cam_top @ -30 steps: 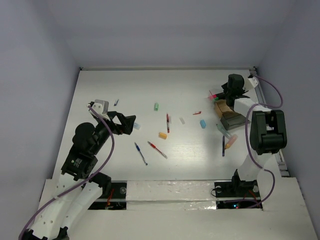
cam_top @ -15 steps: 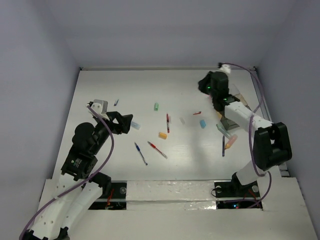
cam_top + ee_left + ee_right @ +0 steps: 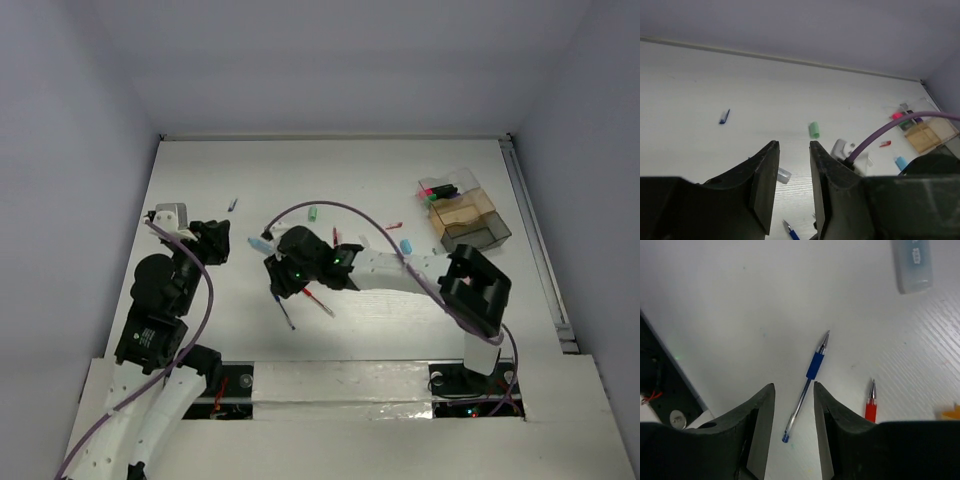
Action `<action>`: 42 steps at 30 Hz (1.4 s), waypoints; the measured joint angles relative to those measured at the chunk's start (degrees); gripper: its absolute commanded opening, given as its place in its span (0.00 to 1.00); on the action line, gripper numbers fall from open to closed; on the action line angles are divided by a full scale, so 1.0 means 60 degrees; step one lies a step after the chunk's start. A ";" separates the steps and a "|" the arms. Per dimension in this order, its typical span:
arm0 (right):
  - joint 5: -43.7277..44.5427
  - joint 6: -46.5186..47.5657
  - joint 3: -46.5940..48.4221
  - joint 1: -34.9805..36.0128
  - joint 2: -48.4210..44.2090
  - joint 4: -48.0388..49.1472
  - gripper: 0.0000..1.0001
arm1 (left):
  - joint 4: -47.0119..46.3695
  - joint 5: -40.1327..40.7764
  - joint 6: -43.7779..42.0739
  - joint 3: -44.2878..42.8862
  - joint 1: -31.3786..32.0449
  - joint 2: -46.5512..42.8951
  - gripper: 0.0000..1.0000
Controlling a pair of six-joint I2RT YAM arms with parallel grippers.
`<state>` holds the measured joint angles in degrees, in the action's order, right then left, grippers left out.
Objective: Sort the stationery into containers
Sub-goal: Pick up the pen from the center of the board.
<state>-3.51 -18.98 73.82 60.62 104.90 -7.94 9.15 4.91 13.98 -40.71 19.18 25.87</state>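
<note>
**A:** What are the two grippers doing?

**B:** The left gripper (image 3: 793, 146) is hanging above the white table (image 3: 715, 80). Its jaws are standing a narrow gap apart with nothing between them. The right gripper (image 3: 793, 387) is hanging low over the table, jaws apart and clamping nothing.

**A:** Where is the stationery lying?

**B:** A blue pen (image 3: 808, 382) is lying flat on the table, showing through the gap of the right jaws, its tip pointing ahead and slightly right. A red pen (image 3: 870, 405) is lying just right of those jaws. An orange eraser (image 3: 952, 412) is sitting further right, and a pale clear plastic piece (image 3: 912, 262) is lying well ahead to the right. Ahead of the left jaws, a green eraser (image 3: 813, 129) is sitting just right of the gap, and a small dark blue piece (image 3: 724, 116) is lying off to the left.

**A:** And the container?

**B:** The clear box (image 3: 468, 215) is sitting well away to the right of both grippers, with pink and green highlighters (image 3: 436, 192) lying at its far end.
</note>
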 measured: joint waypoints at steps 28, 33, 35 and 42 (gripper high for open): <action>0.2262 0.0375 0.3789 0.0973 0.3523 -0.3118 0.01 | 0.0240 0.0769 0.0160 -0.0080 -0.0153 -0.0240 0.65; 0.2244 0.0189 0.3792 0.0718 0.3406 -0.2958 0.00 | 0.0240 0.0721 0.0200 -0.0080 -0.0153 -0.0244 0.64; 0.2073 0.0087 0.3723 0.0368 0.3111 -0.2677 0.00 | 0.0229 0.0612 0.0229 -0.0080 -0.0153 -0.0244 0.64; 0.1005 -0.0718 0.2925 -0.1807 0.0157 -0.0208 0.00 | -0.0200 -0.1133 0.0280 -0.0076 -0.0157 0.0066 0.60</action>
<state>2.52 -23.29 91.37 49.78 105.84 -9.19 7.94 -1.89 15.66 -41.17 18.24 26.26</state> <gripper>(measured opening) 0.057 0.608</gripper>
